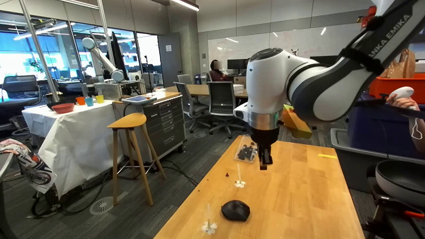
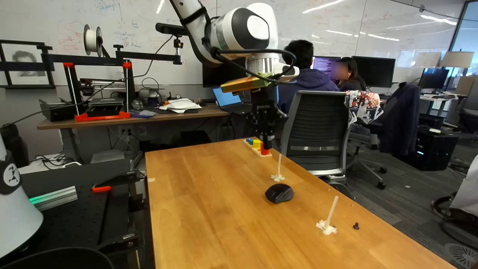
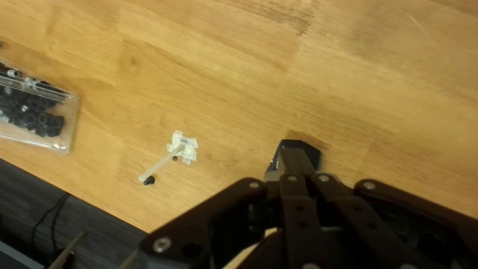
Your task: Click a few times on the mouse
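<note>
Your gripper (image 1: 265, 162) hangs, jaws pressed together, with the mouse (image 1: 235, 210) at its seven o'clock in an exterior view; the jaws partly mask it in the wrist view, so an off-centre press could skid it toward the post (image 1: 209, 217) at its eight o'clock; arm lettering (image 1: 389, 36) reads "ANKA EMIKA".

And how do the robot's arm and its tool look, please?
The arm is white and rounded, with dark grey panels, a silver-coloured ring above the black wrist end, and pale lettering ending "EMIKA". A black cable loops along it; black straps wrap it. The tool is black and jointed, with round metallic screw heads.
</note>
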Motion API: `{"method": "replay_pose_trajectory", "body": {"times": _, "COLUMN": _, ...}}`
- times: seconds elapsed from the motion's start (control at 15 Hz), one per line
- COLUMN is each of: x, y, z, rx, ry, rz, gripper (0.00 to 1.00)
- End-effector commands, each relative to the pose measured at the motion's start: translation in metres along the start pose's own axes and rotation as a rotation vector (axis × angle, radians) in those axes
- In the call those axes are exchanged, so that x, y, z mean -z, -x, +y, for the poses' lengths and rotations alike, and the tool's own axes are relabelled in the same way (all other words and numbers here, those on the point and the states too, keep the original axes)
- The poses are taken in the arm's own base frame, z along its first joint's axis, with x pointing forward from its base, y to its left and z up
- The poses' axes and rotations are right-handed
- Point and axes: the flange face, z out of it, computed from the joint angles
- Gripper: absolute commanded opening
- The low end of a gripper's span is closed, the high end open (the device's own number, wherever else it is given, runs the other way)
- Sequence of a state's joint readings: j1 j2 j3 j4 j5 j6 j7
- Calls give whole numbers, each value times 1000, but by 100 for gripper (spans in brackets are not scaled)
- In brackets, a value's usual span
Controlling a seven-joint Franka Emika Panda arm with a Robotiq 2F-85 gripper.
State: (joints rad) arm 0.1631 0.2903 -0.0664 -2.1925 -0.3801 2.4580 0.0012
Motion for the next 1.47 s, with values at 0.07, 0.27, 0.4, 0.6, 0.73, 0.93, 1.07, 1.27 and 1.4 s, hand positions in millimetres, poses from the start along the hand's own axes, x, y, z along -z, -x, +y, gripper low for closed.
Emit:
{"method": "replay_pose_trajectory", "body": {"times": 0.07, "x": 30, "y": 33, "z": 10, "rx": 105, "ry": -172, "rz": 87, "gripper": 0}}
{"method": "replay_pose_trajectory", "body": {"times": 0.27, "x": 36, "y": 40, "z": 17, "rx": 150, "ry": -303, "rz": 121, "gripper": 0}}
{"method": "replay_pose_trajectory", "body": {"times": 0.4, "x": 40, "y": 45, "z": 28, "rx": 168, "ry": -375, "rz": 140, "gripper": 0}}
{"method": "replay_pose_trajectory", "body": {"times": 0.6, "x": 44, "y": 52, "z": 42, "rx": 102, "ry": -360, "rz": 72, "gripper": 1}}
{"method": "replay_pose_trajectory", "body": {"times": 0.73, "x": 48, "y": 57, "z": 54, "rx": 30, "ry": -286, "rz": 51, "gripper": 2}}
{"method": "replay_pose_trajectory", "body": {"times": 0.93, "x": 59, "y": 65, "z": 75, "rx": -74, "ry": -161, "rz": -3, "gripper": 4}}
{"method": "replay_pose_trajectory", "body": {"times": 1.07, "x": 44, "y": 62, "z": 72, "rx": -37, "ry": -196, "rz": 11, "gripper": 4}}
{"method": "replay_pose_trajectory", "body": {"times": 1.27, "x": 49, "y": 64, "z": 75, "rx": -64, "ry": -182, "rz": 7, "gripper": 4}}
{"method": "replay_pose_trajectory", "body": {"times": 1.4, "x": 49, "y": 64, "z": 74, "rx": -67, "ry": -182, "rz": 6, "gripper": 4}}
